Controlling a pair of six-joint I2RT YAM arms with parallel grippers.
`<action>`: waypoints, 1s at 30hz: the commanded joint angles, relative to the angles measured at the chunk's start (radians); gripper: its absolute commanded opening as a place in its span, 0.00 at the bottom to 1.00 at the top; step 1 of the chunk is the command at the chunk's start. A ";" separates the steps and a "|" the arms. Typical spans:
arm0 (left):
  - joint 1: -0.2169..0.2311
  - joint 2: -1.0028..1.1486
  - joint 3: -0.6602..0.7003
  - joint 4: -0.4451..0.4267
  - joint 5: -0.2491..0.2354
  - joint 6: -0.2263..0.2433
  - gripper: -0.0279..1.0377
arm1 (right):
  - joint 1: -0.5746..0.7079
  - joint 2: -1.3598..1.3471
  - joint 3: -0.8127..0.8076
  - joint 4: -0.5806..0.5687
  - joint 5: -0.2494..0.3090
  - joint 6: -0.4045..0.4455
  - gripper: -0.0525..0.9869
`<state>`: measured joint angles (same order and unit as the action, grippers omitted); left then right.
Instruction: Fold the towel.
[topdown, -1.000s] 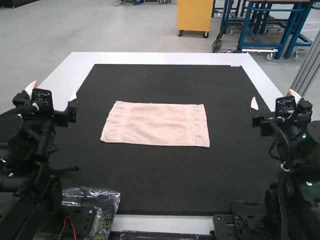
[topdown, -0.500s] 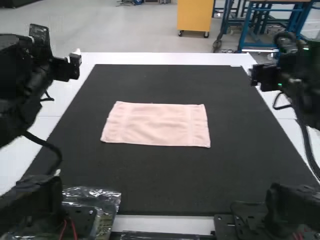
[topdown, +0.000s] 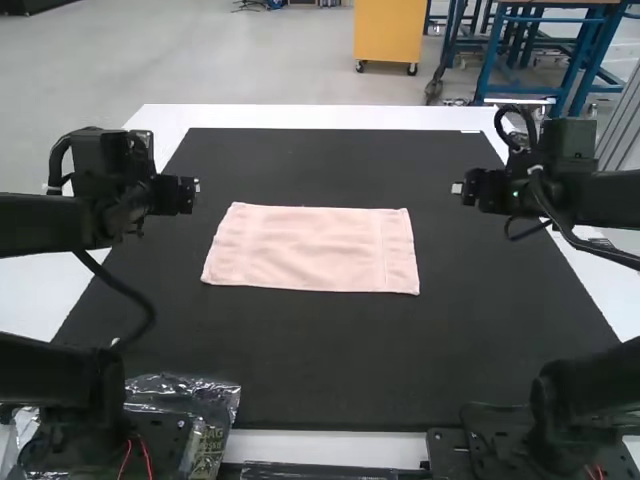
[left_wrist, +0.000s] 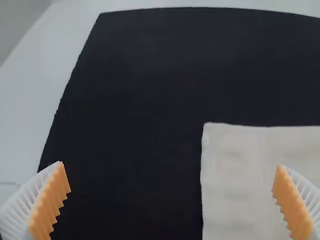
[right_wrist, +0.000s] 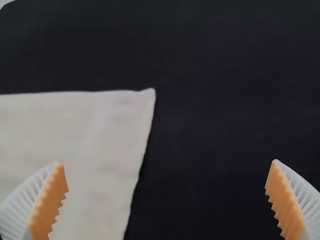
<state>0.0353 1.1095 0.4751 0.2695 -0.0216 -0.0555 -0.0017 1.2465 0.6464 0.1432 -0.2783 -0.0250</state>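
I have the left gripper (topdown: 180, 195) over the mat (topdown: 330, 370), off the towel's (topdown: 310, 248) left end in the high view. From its wrist, I see the left gripper (left_wrist: 170, 165) with its fingers spread wide, the orange pads (left_wrist: 52, 197) facing each other across a broad gap. One finger overlaps the towel in that view; the other overlaps the mat's edge and the white surface (topdown: 300, 117).

My right gripper (topdown: 472, 188) is off the towel's other end, also over the mat. In its wrist view the right gripper (right_wrist: 167, 162) has its fingers well apart too, one seen against the towel, the other against the dark mat. A towel corner shows between the two fingers in each wrist view.

The towel lies flat near the middle of the mat, between the grippers, its long sides running across the high view. It's pale pink, its outline a wide rectangle, with a faint band running along each short end. I can't tell how many layers it has.

Around the towel is the black mat, on the white surface. At the near edge, beside the left arm's base (topdown: 70, 425), I can see a crumpled clear plastic bag (topdown: 175, 395) and red wires (topdown: 146, 455).
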 joint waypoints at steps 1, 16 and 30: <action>0.002 -0.013 -0.024 0.017 0.018 0.008 0.92 | 0.022 -0.002 -0.044 0.055 -0.009 0.025 0.92; 0.006 0.277 -0.026 0.232 0.164 0.045 0.92 | 0.203 0.195 -0.057 0.243 0.071 0.002 0.92; 0.009 0.696 0.243 0.332 0.166 0.108 0.92 | 0.218 0.469 0.052 0.381 0.071 -0.004 0.92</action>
<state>0.0357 1.7573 0.6624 0.5934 0.1318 0.0235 0.2054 1.6878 0.6643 0.5049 -0.2131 -0.0223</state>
